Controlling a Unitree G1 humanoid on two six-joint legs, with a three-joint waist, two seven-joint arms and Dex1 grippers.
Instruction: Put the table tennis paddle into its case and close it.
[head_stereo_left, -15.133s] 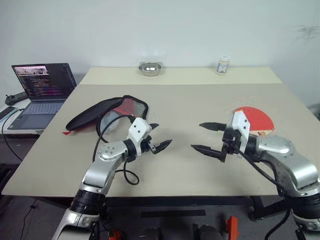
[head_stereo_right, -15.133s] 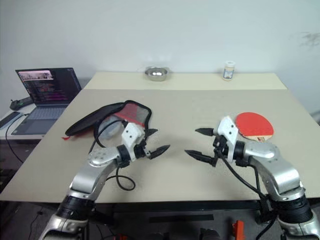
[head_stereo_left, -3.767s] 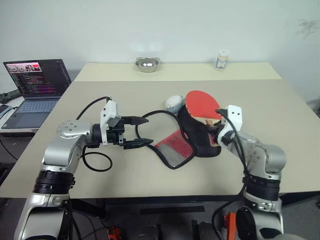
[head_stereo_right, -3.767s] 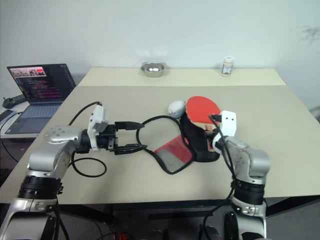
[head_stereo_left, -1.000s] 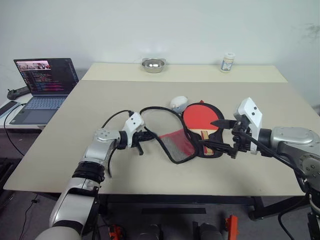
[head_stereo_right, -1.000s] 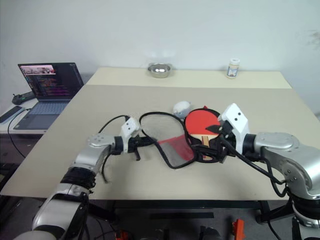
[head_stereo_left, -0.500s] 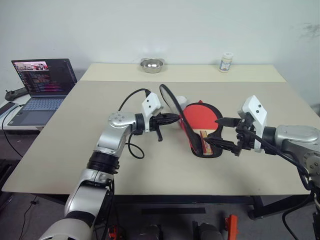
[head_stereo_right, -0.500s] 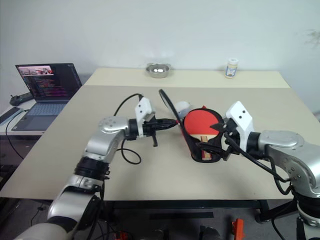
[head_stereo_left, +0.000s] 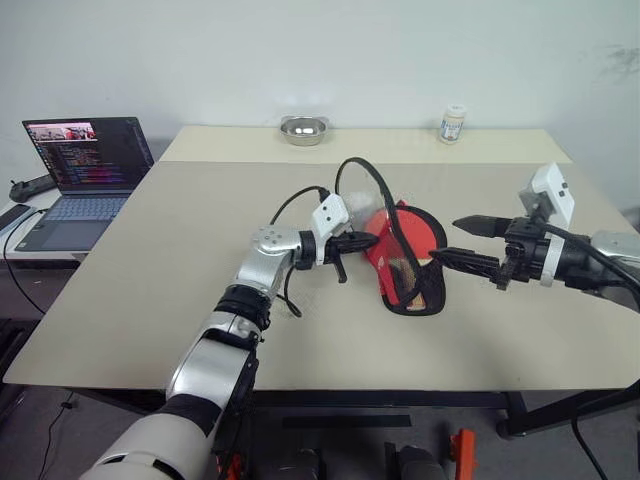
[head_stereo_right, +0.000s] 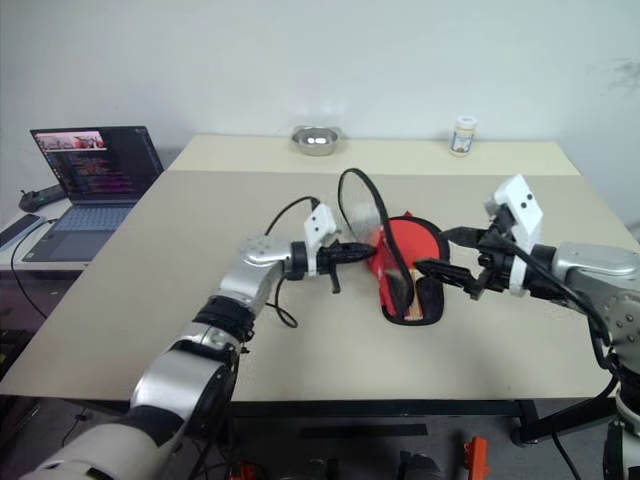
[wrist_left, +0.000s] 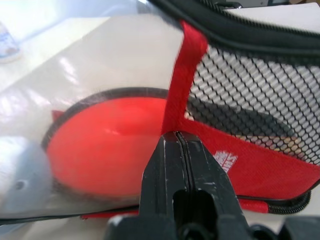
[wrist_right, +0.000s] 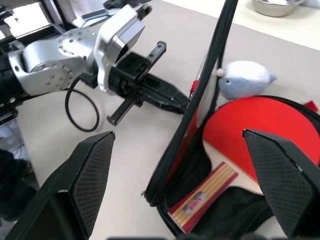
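The left fingers (head_stereo_left: 362, 240) are shut and pushing the case (head_stereo_left: 412, 262) flap, folding it over the paddle (wrist_right: 265, 130), which is lying in the case on the counter (head_stereo_left: 150, 260). The right fingers (head_stereo_left: 470, 243) are hovering apart nearby, clear of the flap.

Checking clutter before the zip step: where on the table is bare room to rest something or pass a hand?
Bare: the wide near-left stretch of the table toward the laptop, and the back strip between the steel bowl and the small jar. Crowded: the centre, where the left gripper pushes the case flap over the paddle, beside a whitish object and the open right gripper.
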